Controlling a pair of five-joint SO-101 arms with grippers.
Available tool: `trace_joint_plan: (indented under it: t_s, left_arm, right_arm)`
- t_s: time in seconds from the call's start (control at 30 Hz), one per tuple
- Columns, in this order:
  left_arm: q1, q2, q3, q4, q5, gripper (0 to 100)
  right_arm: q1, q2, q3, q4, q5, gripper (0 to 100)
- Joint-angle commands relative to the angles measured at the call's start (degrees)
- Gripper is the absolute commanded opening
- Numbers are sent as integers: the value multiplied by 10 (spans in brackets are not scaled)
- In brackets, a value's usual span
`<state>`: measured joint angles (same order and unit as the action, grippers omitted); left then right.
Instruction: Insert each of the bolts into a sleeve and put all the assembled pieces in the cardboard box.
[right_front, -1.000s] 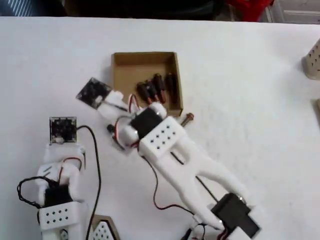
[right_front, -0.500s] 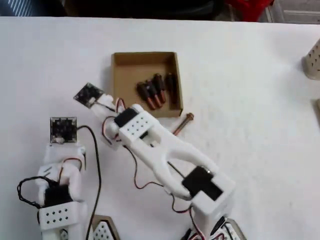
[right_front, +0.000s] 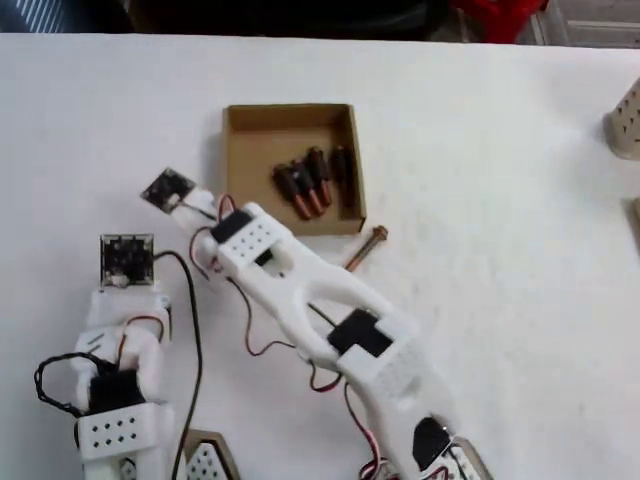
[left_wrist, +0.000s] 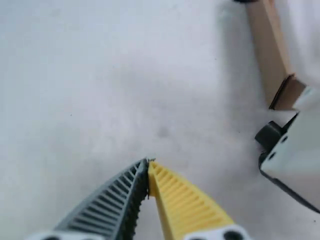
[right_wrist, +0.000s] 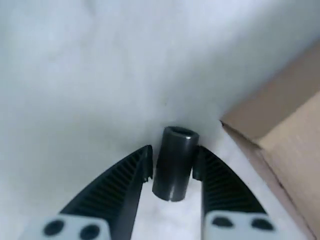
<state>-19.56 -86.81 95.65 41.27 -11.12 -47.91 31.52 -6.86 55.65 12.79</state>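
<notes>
- Right arm has swung back from over the cardboard box (right_front: 290, 108) to the tabletop (right_front: 500, 150) just beside it.
- Right hand (right_wrist: 172, 167) clamps a black sleeve (right_wrist: 175, 150) at mid-length; left hand (left_wrist: 148, 162) is closed, empty.
- Sleeve looks rigid, light and smooth, so it could slip; a mid-body grip suits it.
- Loose bolt (right_front: 365, 248) lies at the box corner.

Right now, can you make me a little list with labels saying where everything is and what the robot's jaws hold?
Box: cardboard box, open, several assembled pieces inside
Loose bolt: lies on the table, just outside a corner of the box
Right jaws: closed on a black sleeve, next to the box
Left jaws: shut, holding nothing, over the table
</notes>
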Motion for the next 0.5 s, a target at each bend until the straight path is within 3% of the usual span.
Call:
trace_joint_plan:
  t_s: [0.0,0.17,0.33,0.47]
  left_arm:
    - [-4,-9,-30,2,-4,24]
    - [-4,-9,-30,2,-4,24]
    - [-4,-9,-30,2,-4,24]
    - [-5,-9,-30,2,-4,24]
  right_arm:
    - [15,11,-55,18,-4,124]
    - [19,24,-66,29,-4,117]
    - [20,25,-67,41,-4,12]
    - [21,25,-67,57,-1,27]
